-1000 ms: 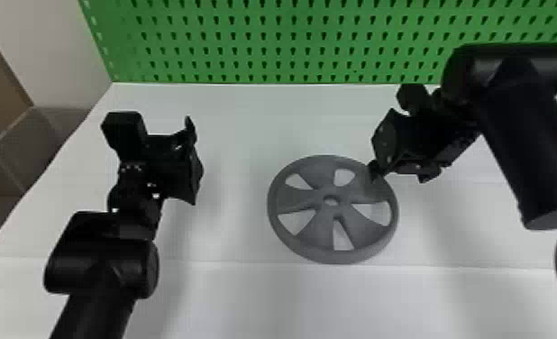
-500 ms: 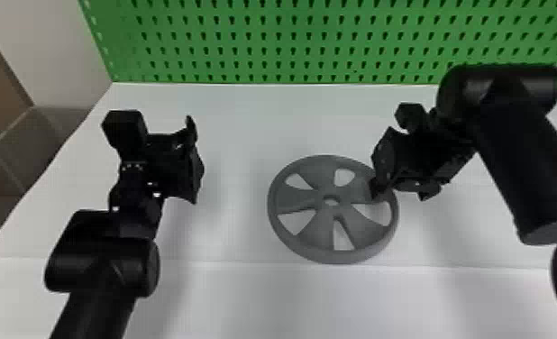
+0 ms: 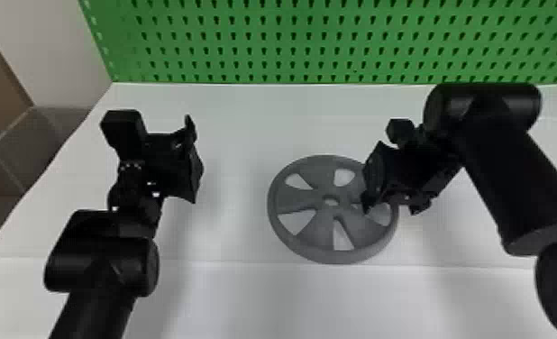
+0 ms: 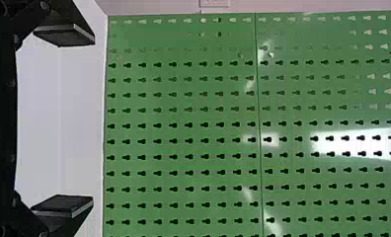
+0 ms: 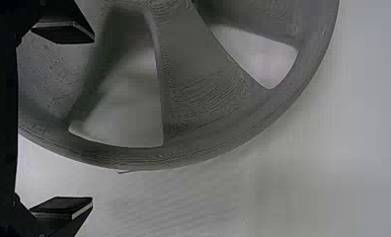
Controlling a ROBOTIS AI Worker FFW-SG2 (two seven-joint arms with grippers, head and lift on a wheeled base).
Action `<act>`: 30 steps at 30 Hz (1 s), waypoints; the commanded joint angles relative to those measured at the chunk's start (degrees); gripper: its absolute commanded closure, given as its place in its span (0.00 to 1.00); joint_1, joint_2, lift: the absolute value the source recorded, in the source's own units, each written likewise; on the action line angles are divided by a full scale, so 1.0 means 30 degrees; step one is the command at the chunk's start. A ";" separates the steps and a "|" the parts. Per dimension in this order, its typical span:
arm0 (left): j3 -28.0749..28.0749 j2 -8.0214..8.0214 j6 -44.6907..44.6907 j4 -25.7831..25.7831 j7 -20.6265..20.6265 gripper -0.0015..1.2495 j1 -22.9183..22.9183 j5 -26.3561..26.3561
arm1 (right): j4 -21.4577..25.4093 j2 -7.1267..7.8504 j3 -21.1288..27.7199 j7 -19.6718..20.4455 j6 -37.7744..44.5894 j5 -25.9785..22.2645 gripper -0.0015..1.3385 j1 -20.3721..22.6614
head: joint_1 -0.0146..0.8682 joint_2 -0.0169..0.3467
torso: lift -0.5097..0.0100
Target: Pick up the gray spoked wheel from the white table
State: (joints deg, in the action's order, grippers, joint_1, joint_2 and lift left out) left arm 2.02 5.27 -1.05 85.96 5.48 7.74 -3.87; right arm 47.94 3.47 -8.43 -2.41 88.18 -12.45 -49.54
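The gray spoked wheel (image 3: 309, 230) lies flat on the white table (image 3: 246, 297). Over its right edge hangs my right gripper (image 3: 392, 205), open, one finger above the spokes and the other outside the rim. In the right wrist view, the wheel (image 5: 198, 94) passes its rim between the spread fingers of my right gripper (image 5: 62, 121), which hold nothing. My left gripper (image 3: 194, 158) is parked to the left of the wheel, above the table. The left wrist view has the left gripper (image 4: 62, 121) open, with nothing between its fingers.
A green pegboard (image 3: 291, 45) stands along the table's back edge. Past the table's left edge is a gray boxy surface (image 3: 34, 144) by the wall. The right forearm (image 3: 512, 180) reaches over the table's right side.
The right gripper has come down and nearer to the robot at the wheel's right edge, its arm lowering with it. The left arm and the wheel have stayed in place.
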 commanded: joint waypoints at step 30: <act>0.0087 0.0000 0.0000 0.0000 -0.0009 0.11 0.0087 -0.0147 | -0.2182 0.0338 -0.0558 -0.0867 -0.1972 0.0577 0.20 -0.0712 | 0.90 0.24 | 0.79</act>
State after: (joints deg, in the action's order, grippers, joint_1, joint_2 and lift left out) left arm 2.23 5.27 -1.05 85.96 5.50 7.94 -4.34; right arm 41.69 4.40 -9.75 -4.61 82.30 -10.74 -51.60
